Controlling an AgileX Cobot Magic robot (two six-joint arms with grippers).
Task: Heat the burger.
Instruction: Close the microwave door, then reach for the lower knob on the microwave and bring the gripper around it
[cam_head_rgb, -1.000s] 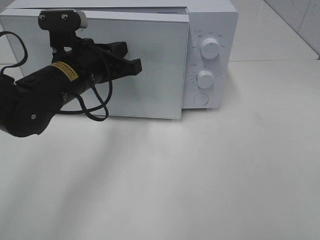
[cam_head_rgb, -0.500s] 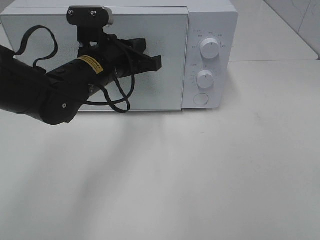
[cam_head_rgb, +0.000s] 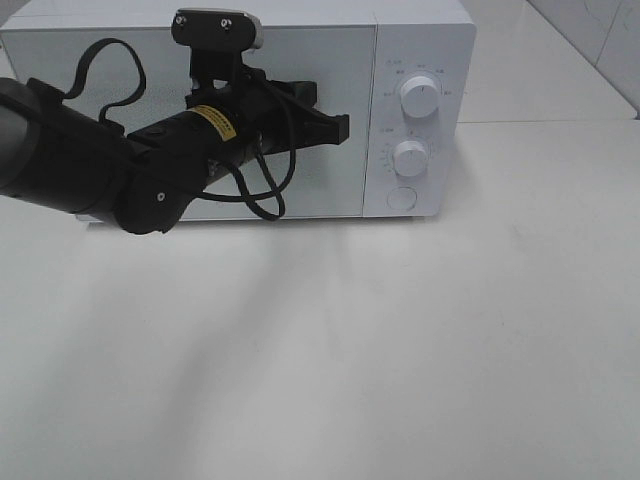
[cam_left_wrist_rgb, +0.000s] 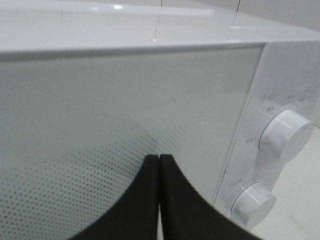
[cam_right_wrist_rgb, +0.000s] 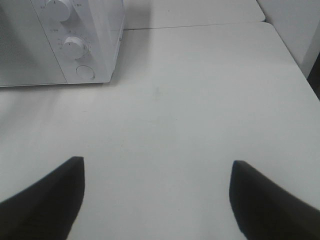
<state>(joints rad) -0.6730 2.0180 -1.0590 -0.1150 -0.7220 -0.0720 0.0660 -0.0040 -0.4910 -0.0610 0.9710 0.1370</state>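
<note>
Burger not seen; judged shut inside the microwave (cam_head_rgb: 420, 40), behind the closed door (cam_head_rgb: 120, 80). Left jaws pressed together against the door. Right jaws spread, empty, over the tabletop (cam_head_rgb: 400, 350). Next, a knob (cam_head_rgb: 410, 158) must be turned.

L pincer (cam_head_rgb: 344, 128) before microwave door (cam_head_rgb: 330, 188)

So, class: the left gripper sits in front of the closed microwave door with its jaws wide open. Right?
No. The left gripper is in front of the closed microwave door, but its jaws are shut, pressed together, as the left wrist view shows.
</note>
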